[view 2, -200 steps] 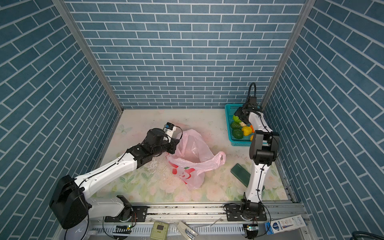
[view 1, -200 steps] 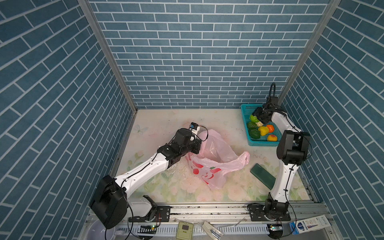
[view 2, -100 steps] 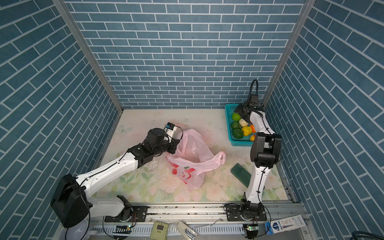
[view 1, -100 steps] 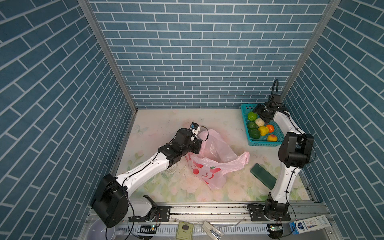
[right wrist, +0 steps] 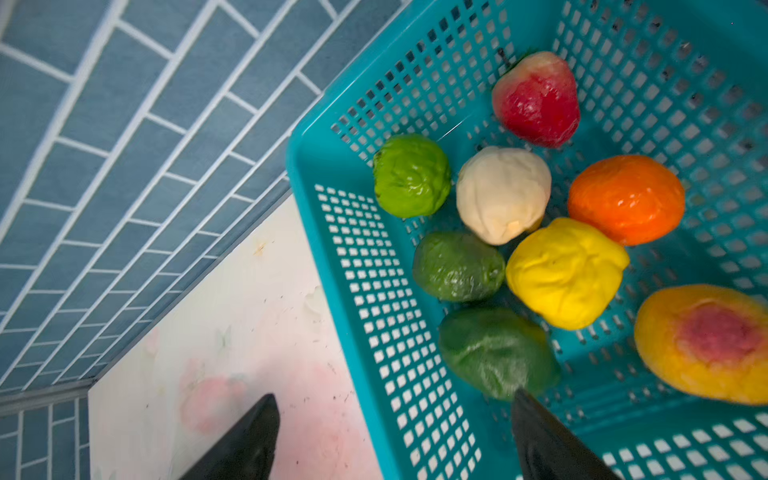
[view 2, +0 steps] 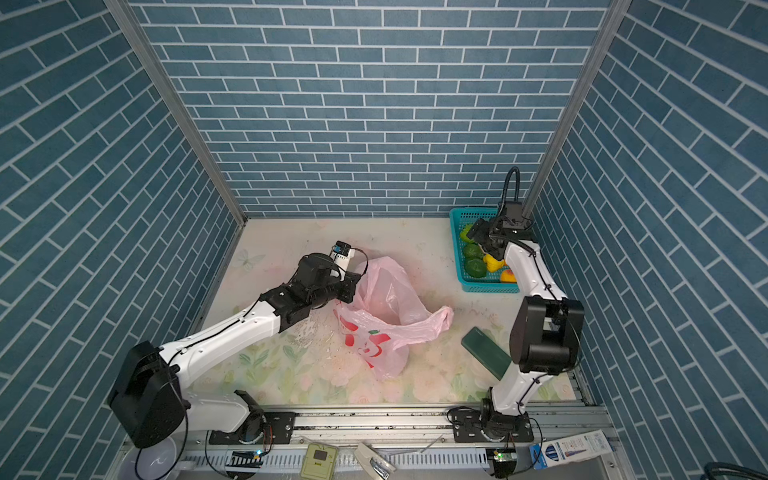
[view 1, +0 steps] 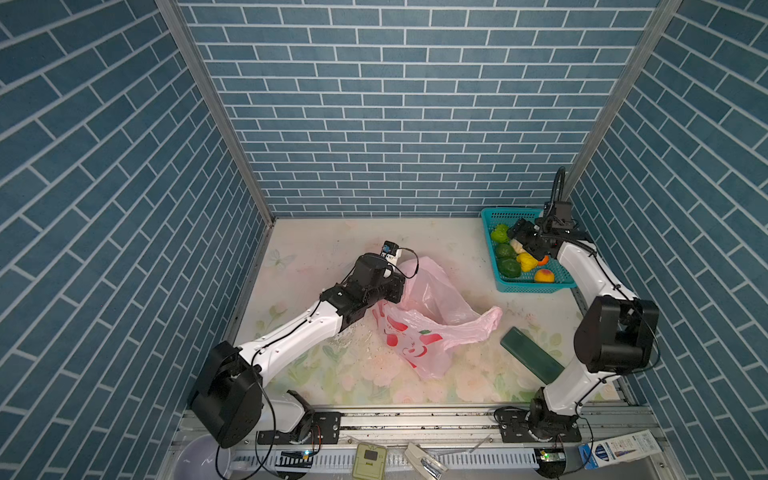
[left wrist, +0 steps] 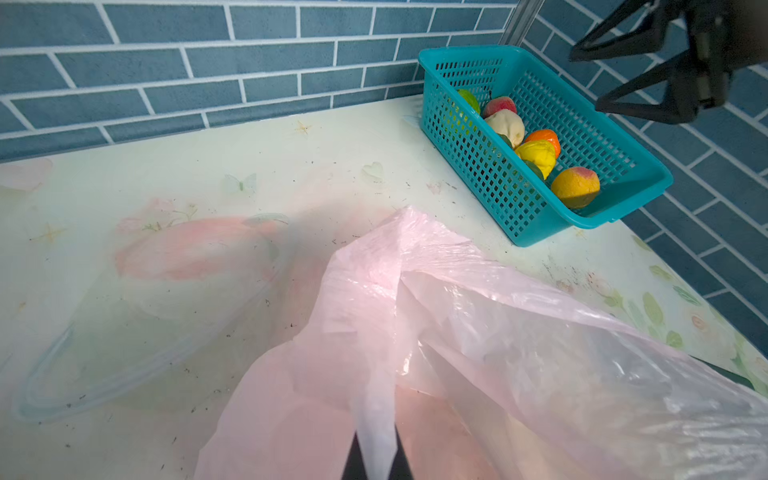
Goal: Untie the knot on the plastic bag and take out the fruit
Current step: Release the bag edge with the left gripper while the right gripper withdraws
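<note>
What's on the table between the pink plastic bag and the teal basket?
Nothing but bare floral tabletop separates the pink bag from the teal basket; the left wrist view shows it plainest, and both top views agree.

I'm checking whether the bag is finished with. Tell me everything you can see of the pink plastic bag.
The plastic bag is thin, translucent pink film, crumpled, printed with red apples. It lies slack on the floral table, mouth open, untied, seemingly empty. One stretched handle sticks out to the right, off the table. The shut left gripper pinches its rim, holding that side raised.
</note>
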`<state>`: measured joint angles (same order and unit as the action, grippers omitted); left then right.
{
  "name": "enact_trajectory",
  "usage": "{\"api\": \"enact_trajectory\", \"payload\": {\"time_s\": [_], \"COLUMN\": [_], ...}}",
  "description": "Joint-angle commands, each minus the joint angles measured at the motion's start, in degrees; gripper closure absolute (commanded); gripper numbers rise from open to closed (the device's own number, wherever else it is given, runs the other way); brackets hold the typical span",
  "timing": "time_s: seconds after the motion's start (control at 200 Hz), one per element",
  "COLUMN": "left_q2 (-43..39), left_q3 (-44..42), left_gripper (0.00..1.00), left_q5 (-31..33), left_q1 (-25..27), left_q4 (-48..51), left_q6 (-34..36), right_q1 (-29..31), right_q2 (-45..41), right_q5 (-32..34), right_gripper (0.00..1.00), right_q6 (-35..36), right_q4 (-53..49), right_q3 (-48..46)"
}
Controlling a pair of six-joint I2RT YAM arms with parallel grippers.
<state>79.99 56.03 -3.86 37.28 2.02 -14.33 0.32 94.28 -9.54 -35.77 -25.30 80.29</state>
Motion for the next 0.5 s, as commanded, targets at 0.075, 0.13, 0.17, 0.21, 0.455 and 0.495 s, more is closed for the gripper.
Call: {"api": "enact_trajectory", "payload": {"time_s": [0.075,0.13,0.17,0.21,0.455,0.495], "left_q2": [6.30,8.67,10.32,11.91,21.37,22.83], "left_q3": [7.15,9.53,11.40,13.15,24.53,26.23], "left_gripper": [1.00,1.00,1.00,1.00,1.00,1.00], "left_q5": [0.89,0.44,0.11,-0.22,-1.23,-1.57], "left_q1": [-3.01,-4.18,-5.01,-5.89,-9.11,-9.32], "left_q4": [-4.71,-5.34,-5.58,-5.99,-6.21,-6.03], "left_q6": [2.56,3.09,3.61,4.07,5.36,5.45], "right_q1": [3.88,5.08,5.71,6.07,7.64,7.67], "right_q2": [-12.74,-16.22,-18.77,-21.36,-31.45,-32.16], "right_q5": [-0.44,0.28,0.56,0.78,1.29,1.36], "right_gripper": [0.14,0.14,0.14,0.14,0.14,0.14], "right_q6": [-2.25,-2.92,-3.60,-4.30,-6.59,-6.67], "right_q4": [0.00,-0.99,-1.70,-2.17,-6.89,-7.35], "right_q3": [-13.03,-16.06,-18.18,-20.22,-27.37,-27.78]}}
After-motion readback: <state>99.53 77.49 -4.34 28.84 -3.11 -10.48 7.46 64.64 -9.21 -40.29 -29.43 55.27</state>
